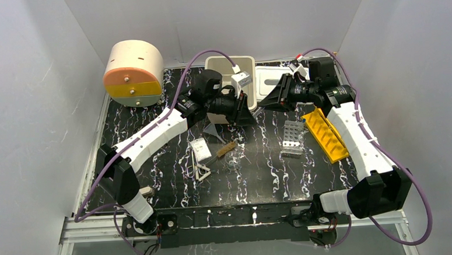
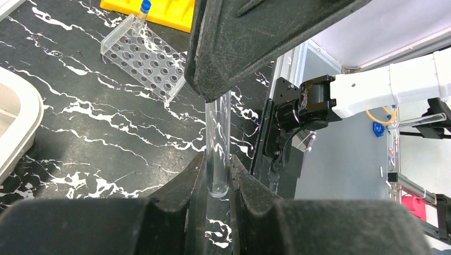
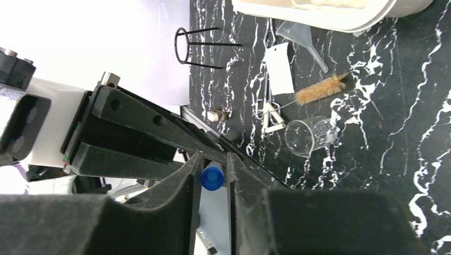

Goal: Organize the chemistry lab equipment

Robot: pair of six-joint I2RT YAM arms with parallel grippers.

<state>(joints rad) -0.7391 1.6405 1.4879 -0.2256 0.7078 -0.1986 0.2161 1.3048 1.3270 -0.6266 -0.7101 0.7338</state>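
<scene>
Clear tube sits clamped in my left end effector, held over the counter near the clear holed plastic rack. My right end effector pinches a blue cap, probably that tube's, though the join is hidden.

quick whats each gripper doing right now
Left gripper: closed, holding a clear tube.
Right gripper: closed on something with a blue cap.

Black white-veined table, yellow tube rack, beige-and-orange drum, blue tube cap
</scene>
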